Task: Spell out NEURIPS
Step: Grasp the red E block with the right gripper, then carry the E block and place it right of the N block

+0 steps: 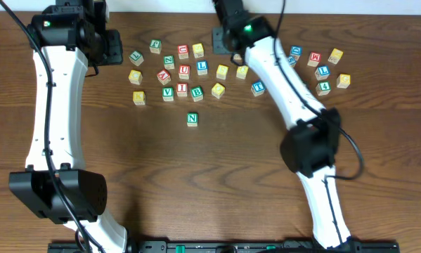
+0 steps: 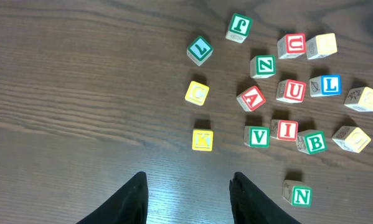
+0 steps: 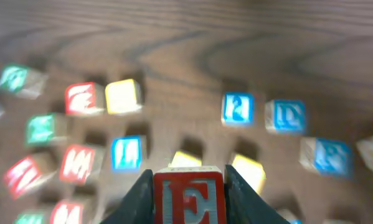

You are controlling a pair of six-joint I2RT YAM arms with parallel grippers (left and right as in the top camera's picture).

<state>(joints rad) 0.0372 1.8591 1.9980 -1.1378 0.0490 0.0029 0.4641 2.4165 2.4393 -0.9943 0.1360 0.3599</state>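
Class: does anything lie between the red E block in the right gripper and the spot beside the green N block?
Yes. A yellow block and the green B block lie between the E block and the N block; lifting should clear them.

The left arm (image 1: 52, 105) rises from its base at the bottom of the overhead view straight up the left side, its wrist turned inward at the top. The left gripper (image 2: 189, 186) points downward with its fingers (image 2: 131, 200) spread apart and nothing between them. The right arm (image 1: 284, 81) slants up and to the left (elbow jutting out to the right). The right gripper (image 3: 189, 177) has both fingers (image 3: 138, 196) pressed against the sides of a red E cube (image 3: 189, 200).
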